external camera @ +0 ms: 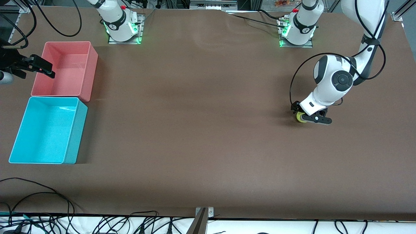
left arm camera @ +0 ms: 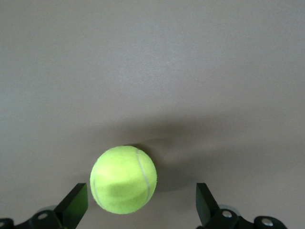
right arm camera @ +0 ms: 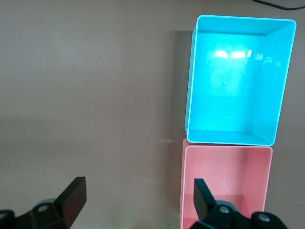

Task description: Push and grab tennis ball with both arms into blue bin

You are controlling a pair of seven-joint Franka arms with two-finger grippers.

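Note:
The yellow-green tennis ball [external camera: 300, 117] rests on the brown table toward the left arm's end. My left gripper [external camera: 309, 118] is just above it. In the left wrist view the ball [left arm camera: 123, 179] lies between the open fingers [left arm camera: 74, 207], close to one of them and well apart from the other; my left gripper [left arm camera: 140, 206] has no grip on it. The blue bin [external camera: 45, 130] stands at the right arm's end of the table. My right gripper [external camera: 42, 66] hangs open and holds nothing over the pink bin's outer edge; in its wrist view [right arm camera: 138, 198] the blue bin [right arm camera: 238, 81] shows.
A pink-red bin [external camera: 65, 70] stands touching the blue bin, farther from the front camera; it shows as well in the right wrist view [right arm camera: 224, 186]. A wide stretch of bare brown table [external camera: 195, 107] separates ball and bins. Cables lie along the table's front edge [external camera: 48, 198].

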